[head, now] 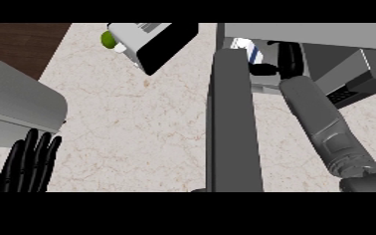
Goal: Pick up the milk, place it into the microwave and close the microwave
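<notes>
— Milk (252,51) first: where does it sit?

— Inside the microwave (294,30), just past the open door (234,124). A white carton with a blue stripe, upright as far as I can tell, at the left of the cavity.

— So the placing is done?

— Nearly, I judge. The carton is in, but the right hand (288,62) is also inside the microwave, just beside the milk. Its fingers look curled, dark against the dark cavity — whether they clamp the carton or only touch it, I cannot tell.

— And what remains?

— Letting go if it holds, drawing the arm out, then swinging the door shut. The door stands wide open, edge-on, between the cavity and the counter (147,119).

— The other hand?

— The left hand (29,162) rests well away from the microwave, at the lower left, fingers straight and slightly apart, holding nothing.
</notes>
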You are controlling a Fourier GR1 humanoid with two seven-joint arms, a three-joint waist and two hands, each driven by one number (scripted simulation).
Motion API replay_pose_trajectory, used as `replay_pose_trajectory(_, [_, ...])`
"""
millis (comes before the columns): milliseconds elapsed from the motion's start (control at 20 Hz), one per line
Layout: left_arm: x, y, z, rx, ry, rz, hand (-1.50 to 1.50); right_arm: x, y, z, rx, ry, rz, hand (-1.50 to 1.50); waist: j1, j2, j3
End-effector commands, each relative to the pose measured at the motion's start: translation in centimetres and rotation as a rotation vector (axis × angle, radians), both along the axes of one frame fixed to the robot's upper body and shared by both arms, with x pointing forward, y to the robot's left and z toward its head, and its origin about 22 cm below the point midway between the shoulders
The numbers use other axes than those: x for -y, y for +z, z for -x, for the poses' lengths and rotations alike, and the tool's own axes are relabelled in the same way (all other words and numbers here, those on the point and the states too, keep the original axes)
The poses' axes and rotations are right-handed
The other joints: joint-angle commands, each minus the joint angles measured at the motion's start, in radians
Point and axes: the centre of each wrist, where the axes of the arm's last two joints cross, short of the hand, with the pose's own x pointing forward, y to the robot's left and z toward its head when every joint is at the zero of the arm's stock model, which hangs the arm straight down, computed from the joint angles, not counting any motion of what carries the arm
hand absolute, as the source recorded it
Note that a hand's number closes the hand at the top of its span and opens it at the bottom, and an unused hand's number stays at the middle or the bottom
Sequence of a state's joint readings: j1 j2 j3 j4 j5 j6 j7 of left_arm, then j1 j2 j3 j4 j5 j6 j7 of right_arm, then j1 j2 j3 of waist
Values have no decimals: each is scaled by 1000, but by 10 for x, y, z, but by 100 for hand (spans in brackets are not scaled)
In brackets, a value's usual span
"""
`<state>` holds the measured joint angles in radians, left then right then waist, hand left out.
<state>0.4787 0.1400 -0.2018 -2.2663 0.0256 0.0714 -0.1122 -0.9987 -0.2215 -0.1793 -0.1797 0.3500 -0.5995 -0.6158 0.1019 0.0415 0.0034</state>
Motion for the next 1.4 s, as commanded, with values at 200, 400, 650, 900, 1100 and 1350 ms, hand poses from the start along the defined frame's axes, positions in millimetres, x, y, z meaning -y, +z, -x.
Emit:
replay_pose_trajectory(200, [0, -1, -4, -3, -19, -41, -150, -19, 4, -5, -79, 94, 58, -150, 15, 4, 0])
replay_pose_trajectory(400, [-1, 5, -1, -1, -5, -50, -150, -24, -6, 0, -71, 85, 29, -150, 13, 4, 1])
replay_pose_trajectory(650, [6, 6, 3, 0, -13, -42, -150, -21, 14, -10, -44, 61, -10, -150, 8, 1, 1])
replay_pose_trajectory(900, [14, -5, 4, -13, -15, -43, -150, -14, 5, -5, -21, 0, -26, -150, -10, -7, 0])
replay_pose_trajectory(1100, [8, 4, 7, -2, -6, -58, -150, -3, 11, -7, 19, -15, -36, -150, -13, -8, 0])
replay_pose_trajectory(1350, [16, 1, 8, -23, -37, -48, -150, 18, 15, -7, 47, -26, -29, -150, -20, -9, 0])
